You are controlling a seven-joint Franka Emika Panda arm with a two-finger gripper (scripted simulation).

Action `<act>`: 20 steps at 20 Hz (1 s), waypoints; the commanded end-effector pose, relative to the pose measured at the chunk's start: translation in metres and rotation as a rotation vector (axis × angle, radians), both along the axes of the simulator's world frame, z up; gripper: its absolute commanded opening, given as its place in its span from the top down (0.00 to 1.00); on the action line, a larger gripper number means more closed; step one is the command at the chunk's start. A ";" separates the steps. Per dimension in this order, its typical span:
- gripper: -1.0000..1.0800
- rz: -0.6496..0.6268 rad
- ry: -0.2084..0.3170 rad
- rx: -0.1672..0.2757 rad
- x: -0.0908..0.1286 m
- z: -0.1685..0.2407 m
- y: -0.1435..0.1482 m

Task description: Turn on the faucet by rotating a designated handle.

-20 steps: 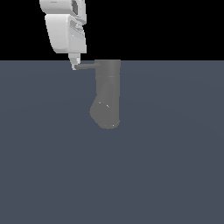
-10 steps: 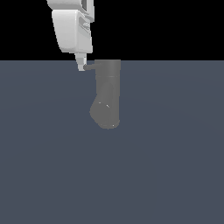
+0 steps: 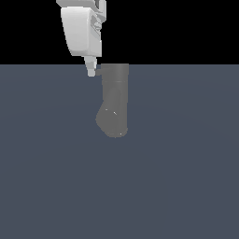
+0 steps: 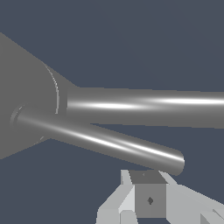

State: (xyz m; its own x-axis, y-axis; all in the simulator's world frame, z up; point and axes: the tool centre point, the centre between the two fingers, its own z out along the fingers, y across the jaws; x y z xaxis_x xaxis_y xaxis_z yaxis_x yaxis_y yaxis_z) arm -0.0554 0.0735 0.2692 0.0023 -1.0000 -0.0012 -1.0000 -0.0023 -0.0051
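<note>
The handle (image 3: pixel 99 68) is a short rod lying horizontal, pointing from the top of the upright faucet (image 3: pixel 114 100) toward the exterior view's left. The white gripper (image 3: pixel 91 71) hangs above, its fingertip at the handle's end; how open it is cannot be told.

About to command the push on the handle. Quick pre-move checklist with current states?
1. Gripper level with the handle at the top of the faucet: ok.
2. Fingertip next to the handle's free end, on the exterior view's left: ok.
3. Actual contact between fingertip and handle: cannot tell; they overlap in the exterior view, and the wrist view shows the rod just beyond the finger.
4. Finger opening: cannot tell; only one tip shows clearly.
5. Which of the two rods in the wrist view is the target: the thinner one, with its free end by the fingertip.
6. Faucet upright: ok.
</note>
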 end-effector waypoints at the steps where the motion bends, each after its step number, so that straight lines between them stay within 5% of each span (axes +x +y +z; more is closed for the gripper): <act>1: 1.00 -0.021 0.002 -0.002 0.001 0.000 -0.026; 14: 1.00 -0.035 0.005 -0.001 0.001 0.000 -0.112; 15: 1.00 -0.035 0.005 -0.001 0.001 0.000 -0.112; 16: 1.00 0.019 0.006 0.002 0.001 0.000 -0.078; 20: 1.00 0.014 0.006 0.001 0.009 0.000 -0.088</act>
